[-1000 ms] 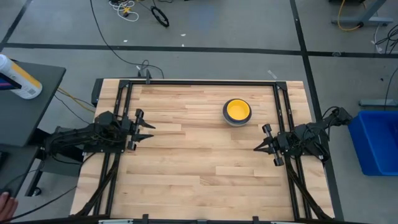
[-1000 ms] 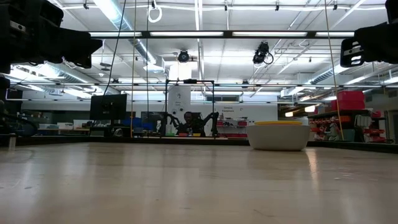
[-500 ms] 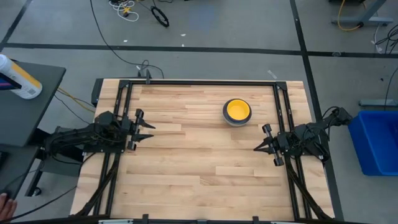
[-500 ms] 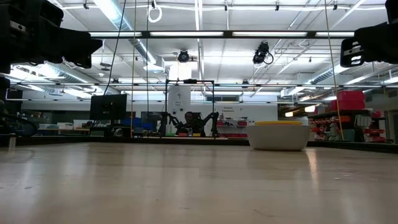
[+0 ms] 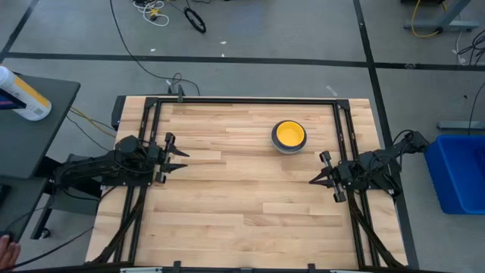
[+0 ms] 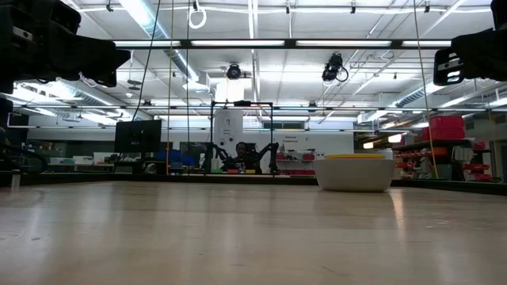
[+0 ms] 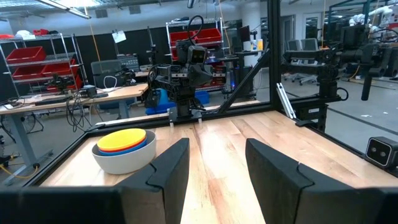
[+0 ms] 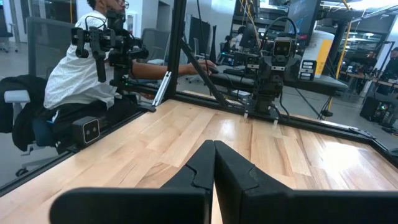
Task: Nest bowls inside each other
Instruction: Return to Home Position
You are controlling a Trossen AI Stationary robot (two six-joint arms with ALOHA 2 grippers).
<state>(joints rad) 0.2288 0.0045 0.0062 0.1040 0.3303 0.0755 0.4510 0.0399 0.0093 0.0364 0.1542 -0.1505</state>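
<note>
The bowls (image 5: 289,136) stand nested in one stack on the wooden table, toward its far right. The outer bowl is grey and rests on its base; the yellow bowl (image 7: 122,139) lies on top, and thin red and blue rims show beneath it. The low view shows the stack (image 6: 355,172) from the side. My left gripper (image 5: 182,159) hangs open and empty above the table's left side, pointing toward the table's right edge. My right gripper (image 5: 312,180) hangs shut above the right side, its tips together (image 8: 213,144), pointing toward the left edge.
A black frame rail (image 5: 250,100) runs around the table's edges. A blue bin (image 5: 458,171) stands off the table to the right. A side table with a white bottle (image 5: 23,95) is at the left. A person (image 8: 87,68) sits beyond the table's near edge.
</note>
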